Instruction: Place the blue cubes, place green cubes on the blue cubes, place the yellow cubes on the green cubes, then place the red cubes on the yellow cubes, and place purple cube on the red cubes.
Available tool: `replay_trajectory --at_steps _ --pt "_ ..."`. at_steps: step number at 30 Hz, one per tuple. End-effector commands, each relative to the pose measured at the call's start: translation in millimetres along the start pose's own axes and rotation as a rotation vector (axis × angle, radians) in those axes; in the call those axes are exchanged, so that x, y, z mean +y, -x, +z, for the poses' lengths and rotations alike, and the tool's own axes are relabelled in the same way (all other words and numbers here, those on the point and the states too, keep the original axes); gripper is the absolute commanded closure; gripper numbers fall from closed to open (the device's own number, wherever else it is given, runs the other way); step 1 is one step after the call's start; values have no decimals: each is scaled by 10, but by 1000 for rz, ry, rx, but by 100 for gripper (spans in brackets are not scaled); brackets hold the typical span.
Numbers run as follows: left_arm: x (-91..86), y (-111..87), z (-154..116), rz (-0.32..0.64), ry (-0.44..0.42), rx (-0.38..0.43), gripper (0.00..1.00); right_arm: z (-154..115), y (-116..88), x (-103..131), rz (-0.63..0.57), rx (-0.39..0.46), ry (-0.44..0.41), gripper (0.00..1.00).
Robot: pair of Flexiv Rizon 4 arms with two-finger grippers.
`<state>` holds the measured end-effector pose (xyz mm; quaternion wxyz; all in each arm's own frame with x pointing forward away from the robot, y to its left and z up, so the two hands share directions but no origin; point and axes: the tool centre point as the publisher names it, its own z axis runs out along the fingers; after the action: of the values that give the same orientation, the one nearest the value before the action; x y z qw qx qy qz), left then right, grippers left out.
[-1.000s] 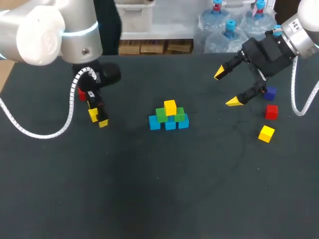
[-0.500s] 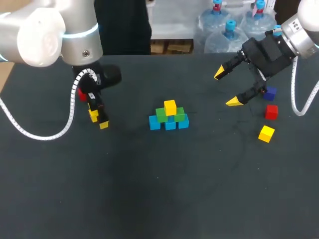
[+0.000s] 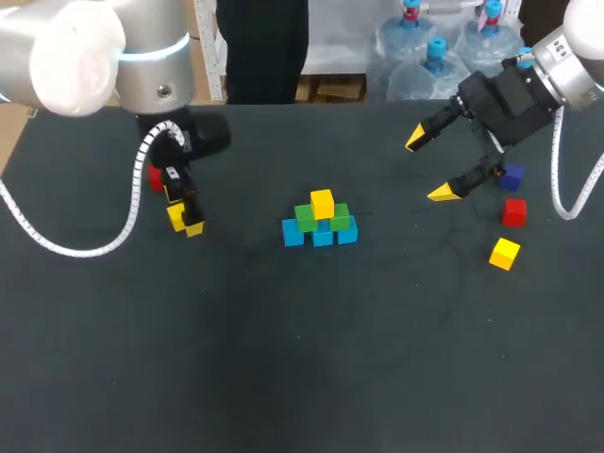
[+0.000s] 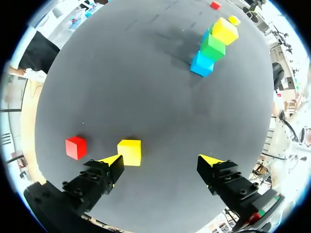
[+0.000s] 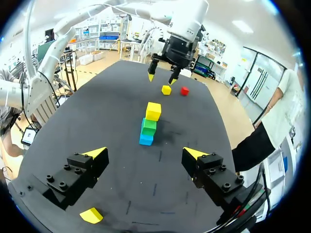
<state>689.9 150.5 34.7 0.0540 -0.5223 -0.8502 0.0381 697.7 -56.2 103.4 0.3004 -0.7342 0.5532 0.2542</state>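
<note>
At the table's left, the left gripper (image 4: 161, 160) is seen with its fingers spread wide and nothing held between them. A loose yellow cube (image 4: 129, 152) lies just beside one fingertip (image 4: 112, 160), though whether they touch cannot be told. A red cube (image 4: 76, 147) rests on the table just left of that yellow one, outside the fingers. In the middle of the table the stack is found: three blue cubes (image 3: 323, 236) are set in a row with small gaps between them, two green cubes (image 3: 305, 218) are seated on them, and a single top yellow cube (image 3: 322, 203) is placed on the green pair. At the far right, the right gripper (image 3: 428, 167) is held above the table, its fingers wide apart and empty. Just right of it a purple cube (image 3: 512, 176) is partly hidden behind one finger. A second red cube (image 3: 513, 211) lies just nearer than the purple one, and another yellow cube (image 3: 505, 253) lies nearer still, apart from both.
</note>
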Motion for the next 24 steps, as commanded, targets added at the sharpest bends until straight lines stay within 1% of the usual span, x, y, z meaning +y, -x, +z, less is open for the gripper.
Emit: replay_trajectory --at_steps 1,6,9,15,24 --pt "116 17 56 0 -33 -3 0 3 -2 1 -1 -1 -1 0" --pt "153 -3 80 20 -49 -43 0 3 -2 1 -1 -1 -1 0" --pt "163 -33 84 27 -55 -34 0 3 -2 1 -1 -1 -1 0" --pt "114 -142 94 10 -61 -25 0 3 -2 1 -1 -1 -1 0" --pt "108 -124 99 3 -48 -32 0 3 -2 1 -1 -1 -1 0"
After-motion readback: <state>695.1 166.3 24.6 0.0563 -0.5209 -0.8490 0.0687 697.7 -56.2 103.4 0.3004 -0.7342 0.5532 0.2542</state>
